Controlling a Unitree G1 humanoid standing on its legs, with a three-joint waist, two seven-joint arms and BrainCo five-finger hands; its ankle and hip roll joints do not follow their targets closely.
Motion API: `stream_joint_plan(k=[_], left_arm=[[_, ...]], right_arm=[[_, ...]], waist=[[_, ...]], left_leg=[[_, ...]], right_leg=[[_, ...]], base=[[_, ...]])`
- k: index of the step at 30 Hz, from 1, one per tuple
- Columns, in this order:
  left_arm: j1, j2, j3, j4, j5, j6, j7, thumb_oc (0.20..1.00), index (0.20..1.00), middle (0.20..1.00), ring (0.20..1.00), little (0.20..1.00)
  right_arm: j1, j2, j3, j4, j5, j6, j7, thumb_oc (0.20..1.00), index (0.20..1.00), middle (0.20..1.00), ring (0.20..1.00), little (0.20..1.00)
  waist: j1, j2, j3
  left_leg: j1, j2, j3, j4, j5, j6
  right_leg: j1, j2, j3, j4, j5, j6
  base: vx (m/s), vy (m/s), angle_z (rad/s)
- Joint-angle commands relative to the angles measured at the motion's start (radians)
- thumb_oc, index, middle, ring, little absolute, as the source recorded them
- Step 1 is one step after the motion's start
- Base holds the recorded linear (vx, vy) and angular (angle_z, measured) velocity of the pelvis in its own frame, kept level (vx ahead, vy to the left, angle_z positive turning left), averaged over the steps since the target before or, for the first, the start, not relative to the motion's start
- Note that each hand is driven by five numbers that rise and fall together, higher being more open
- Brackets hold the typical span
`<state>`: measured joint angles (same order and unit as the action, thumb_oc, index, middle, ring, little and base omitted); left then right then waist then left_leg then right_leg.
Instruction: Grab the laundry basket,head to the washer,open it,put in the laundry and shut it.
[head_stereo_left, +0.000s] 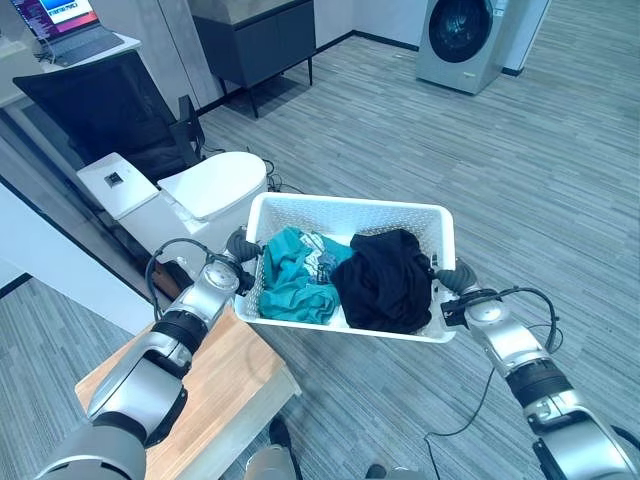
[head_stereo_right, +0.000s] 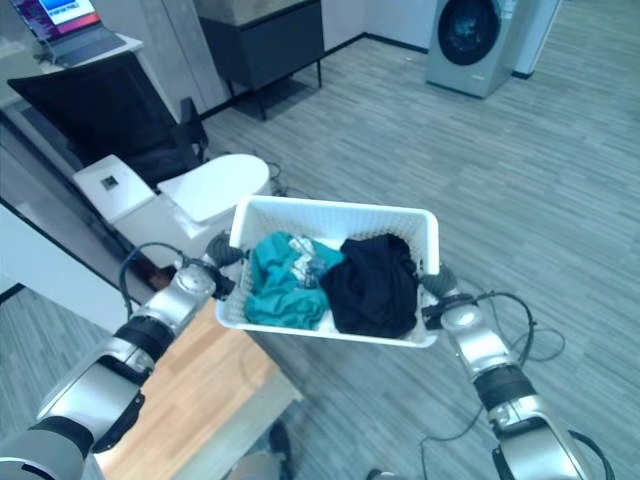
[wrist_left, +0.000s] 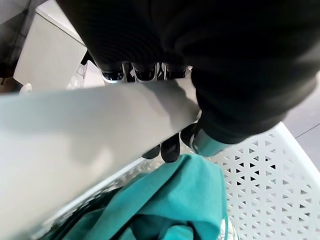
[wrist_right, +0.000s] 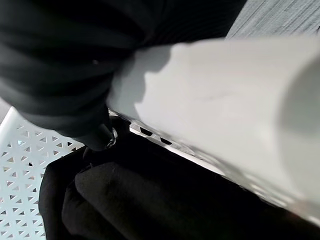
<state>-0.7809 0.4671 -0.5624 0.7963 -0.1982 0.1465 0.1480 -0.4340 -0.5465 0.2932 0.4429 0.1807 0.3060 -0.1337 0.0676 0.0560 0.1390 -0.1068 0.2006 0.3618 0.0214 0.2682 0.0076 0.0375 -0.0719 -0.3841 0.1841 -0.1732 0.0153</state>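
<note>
The white laundry basket (head_stereo_left: 352, 215) is held clear of the wooden table (head_stereo_left: 225, 385), with the left hand (head_stereo_left: 243, 246) and right hand (head_stereo_left: 452, 275) clamped on its opposite rims. A teal garment (head_stereo_left: 297, 277) and a black garment (head_stereo_left: 385, 280) are carried inside, and the washer (head_stereo_left: 463, 38) is seen well apart across the floor.

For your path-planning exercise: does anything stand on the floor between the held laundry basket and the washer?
Nothing visible does. Bare grey plank floor runs from the white perforated plastic laundry basket to the silver front-loading washer; the white toilet stands off to the left.

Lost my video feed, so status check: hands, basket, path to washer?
Left hand and right hand shut on laundry basket rims. Basket lifted, clothes inside. Washer ahead, door shut, bare floor between.
</note>
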Motion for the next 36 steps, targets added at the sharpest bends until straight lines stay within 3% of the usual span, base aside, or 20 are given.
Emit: stream_joint_plan(k=[1,5,11,15,17,19,20,21,22,24,26,29,31,32,34,36], left_arm=[[-0.206,-0.053,-0.086,-0.007,0.023,-0.080,-0.035,0.200,0.200,0.200,0.200,0.200],[-0.283,-0.115,-0.162,0.062,0.040,-0.081,-0.066,0.200,0.200,0.200,0.200,0.200],[-0.330,-0.180,-0.216,0.114,0.023,-0.093,-0.086,0.200,0.200,0.200,0.200,0.200],[-0.349,-0.194,-0.229,0.145,0.016,-0.094,-0.091,0.200,0.200,0.200,0.200,0.200],[-0.358,-0.178,-0.231,0.134,0.007,-0.093,-0.091,0.200,0.200,0.200,0.200,0.200],[-0.361,-0.167,-0.232,0.120,-0.005,-0.095,-0.094,0.200,0.200,0.200,0.200,0.200],[-0.356,-0.161,-0.230,0.112,-0.013,-0.097,-0.092,0.200,0.200,0.200,0.200,0.200],[-0.356,-0.160,-0.230,0.112,-0.013,-0.097,-0.092,0.200,0.200,0.200,0.200,0.200],[-0.345,-0.143,-0.223,0.093,-0.017,-0.097,-0.090,0.200,0.200,0.200,0.200,0.200],[-0.319,-0.107,-0.211,0.069,-0.018,-0.091,-0.090,0.200,0.200,0.200,0.200,0.200],[-0.295,-0.063,-0.204,0.056,-0.011,-0.085,-0.096,0.200,0.200,0.200,0.200,0.200],[-0.281,-0.045,-0.199,0.055,-0.014,-0.091,-0.094,0.200,0.200,0.200,0.200,0.200],[-0.269,-0.007,-0.183,0.027,-0.022,-0.097,-0.088,0.200,0.200,0.200,0.200,0.200],[-0.266,0.014,-0.171,0.014,-0.022,-0.101,-0.088,0.200,0.200,0.200,0.200,0.200],[-0.230,0.073,-0.144,-0.048,-0.021,-0.119,-0.084,0.200,0.200,0.200,0.200,0.200],[-0.220,0.084,-0.140,-0.072,-0.017,-0.117,-0.087,0.200,0.200,0.200,0.200,0.200]], right_arm=[[-0.141,0.036,0.019,-0.124,0.014,-0.130,0.012,0.200,0.200,0.200,0.200,0.200],[-0.179,-0.012,0.022,-0.070,0.035,-0.135,0.002,0.200,0.200,0.200,0.200,0.200],[-0.260,-0.030,0.046,-0.001,0.056,-0.154,-0.019,0.200,0.200,0.200,0.200,0.200],[-0.308,-0.012,0.070,0.044,0.074,-0.164,-0.028,0.200,0.200,0.200,0.200,0.200],[-0.342,-0.005,0.088,0.053,0.084,-0.165,-0.030,0.200,0.200,0.200,0.200,0.200],[-0.351,0.004,0.094,0.046,0.091,-0.168,-0.027,0.200,0.200,0.200,0.200,0.200],[-0.347,0.008,0.096,0.041,0.094,-0.170,-0.026,0.200,0.200,0.200,0.200,0.200],[-0.347,0.008,0.096,0.041,0.094,-0.170,-0.026,0.200,0.200,0.200,0.200,0.200],[-0.338,0.015,0.100,0.032,0.095,-0.167,-0.015,0.200,0.200,0.200,0.200,0.200],[-0.326,0.023,0.115,0.014,0.093,-0.161,0.004,0.200,0.200,0.200,0.200,0.200],[-0.318,0.031,0.129,-0.006,0.111,-0.167,0.028,0.200,0.200,0.200,0.200,0.200],[-0.320,0.035,0.141,0.001,0.125,-0.178,0.034,0.200,0.200,0.200,0.200,0.200],[-0.320,0.030,0.147,-0.016,0.130,-0.171,0.041,0.200,0.200,0.200,0.200,0.200],[-0.310,0.025,0.145,-0.049,0.124,-0.172,0.049,0.200,0.200,0.200,0.200,0.200],[-0.236,0.021,0.116,-0.153,0.118,-0.180,0.071,0.200,0.200,0.200,0.200,0.200],[-0.199,0.013,0.096,-0.196,0.110,-0.172,0.082,0.200,0.200,0.200,0.200,0.200]], waist=[[-0.012,-0.041,-0.036],[-0.046,-0.024,-0.017],[-0.079,-0.007,0.005],[-0.092,-0.015,0.025],[-0.089,-0.033,0.049],[-0.071,-0.046,0.079],[-0.059,-0.052,0.088],[-0.060,-0.052,0.088],[-0.040,-0.053,0.094],[-0.009,-0.043,0.095],[0.023,-0.033,0.097],[0.031,-0.036,0.098],[0.030,-0.038,0.084],[0.034,-0.047,0.064],[0.046,-0.080,0.036],[0.047,-0.094,0.029]], left_leg=[[-0.008,-0.057,-0.020,0.006,-0.183,-0.082],[0.003,-0.035,-0.047,-0.059,-0.111,-0.106],[0.012,0.003,-0.068,-0.094,-0.062,-0.128],[-0.001,0.040,-0.110,-0.048,-0.074,-0.132],[-0.034,0.054,-0.154,0.072,-0.107,-0.113],[-0.105,0.010,-0.232,0.204,-0.103,-0.083],[-0.151,-0.040,-0.268,0.262,-0.127,-0.069],[-0.153,-0.040,-0.268,0.264,-0.128,-0.069],[-0.213,-0.094,-0.291,0.276,-0.144,-0.064],[-0.245,-0.136,-0.321,0.216,-0.132,-0.068],[-0.259,-0.170,-0.402,0.046,-0.112,-0.069],[-0.239,-0.171,-0.390,-0.056,-0.098,-0.071],[-0.210,-0.157,-0.330,-0.083,-0.093,-0.062],[-0.194,-0.152,-0.288,-0.085,-0.065,-0.057],[-0.196,-0.155,-0.219,0.008,-0.077,-0.048],[-0.210,-0.163,-0.194,0.065,-0.109,-0.041]], right_leg=[[0.122,-0.021,0.022,-0.185,-0.004,0.073],[0.128,0.020,0.037,-0.208,-0.008,0.047],[0.117,0.056,0.055,-0.191,-0.016,0.021],[0.110,0.080,0.091,-0.164,-0.026,-0.003],[0.105,0.086,0.123,-0.137,-0.030,-0.017],[0.099,0.085,0.136,-0.119,-0.017,-0.032],[0.102,0.083,0.144,-0.115,-0.016,-0.034],[0.102,0.084,0.143,-0.115,-0.017,-0.034],[0.110,0.090,0.156,-0.117,-0.017,-0.029],[0.125,0.108,0.185,-0.116,-0.027,-0.027],[0.137,0.140,0.229,-0.102,-0.052,-0.023],[0.155,0.154,0.254,-0.089,-0.072,-0.019],[0.189,0.154,0.276,-0.101,-0.095,-0.008],[0.214,0.141,0.283,-0.107,-0.111,0.003],[0.239,0.093,0.279,-0.093,-0.101,0.032],[0.243,0.073,0.277,-0.085,-0.093,0.040]], base=[[-0.08,-0.095,0.04],[-0.10,-0.126,0.14],[-0.06,-0.101,0.03],[-0.06,-0.151,-0.05],[-0.05,-0.162,-0.27],[-0.08,-0.145,-0.51],[-0.01,-0.082,-0.61],[0.03,-0.077,-0.34],[0.10,-0.044,-0.11],[0.21,-0.008,-0.21],[0.26,0.002,-1.08],[0.31,0.004,-0.82],[0.58,0.162,-0.29],[0.95,0.320,-0.47],[0.71,0.237,-0.51],[0.43,0.159,-0.34]])
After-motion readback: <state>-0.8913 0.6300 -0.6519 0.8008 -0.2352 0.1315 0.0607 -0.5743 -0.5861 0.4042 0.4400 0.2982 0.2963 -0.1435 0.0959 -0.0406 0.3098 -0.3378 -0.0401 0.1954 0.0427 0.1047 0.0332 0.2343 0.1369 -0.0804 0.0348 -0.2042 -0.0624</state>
